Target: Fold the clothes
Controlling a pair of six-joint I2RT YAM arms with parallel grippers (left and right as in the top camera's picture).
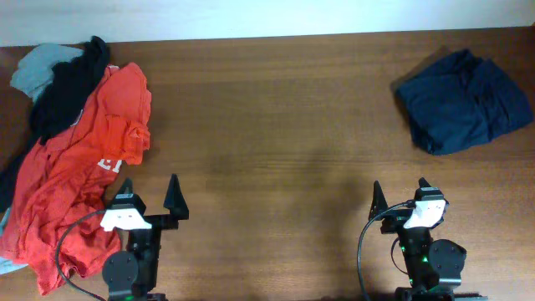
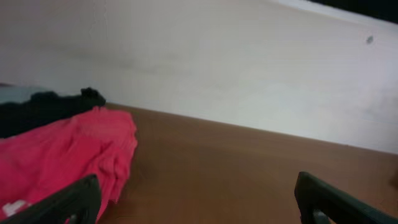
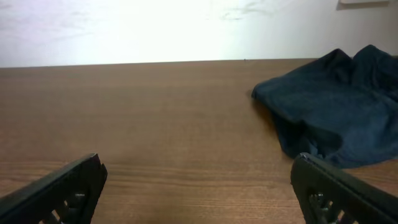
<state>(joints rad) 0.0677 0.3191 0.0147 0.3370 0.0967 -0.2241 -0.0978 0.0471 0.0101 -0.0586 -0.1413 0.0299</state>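
The clothes [image 1: 462,101] are a dark navy garment lying in a rumpled heap at the table's far right; in the right wrist view the clothes [image 3: 339,112] lie ahead and to the right of my fingers. My right gripper [image 1: 399,191] is open near the front edge, well short of the heap, with only bare wood between its fingers [image 3: 68,186]. Near the front left, my left gripper [image 1: 150,190] is open too, holding nothing, its left finger [image 2: 68,202] next to the red shirt.
A red shirt [image 1: 79,176] with white lettering sprawls over the table's left side, with a black garment [image 1: 71,84] and a pale grey-blue one [image 1: 38,68] behind it. A white wall [image 3: 186,28] rises behind the table's far edge.
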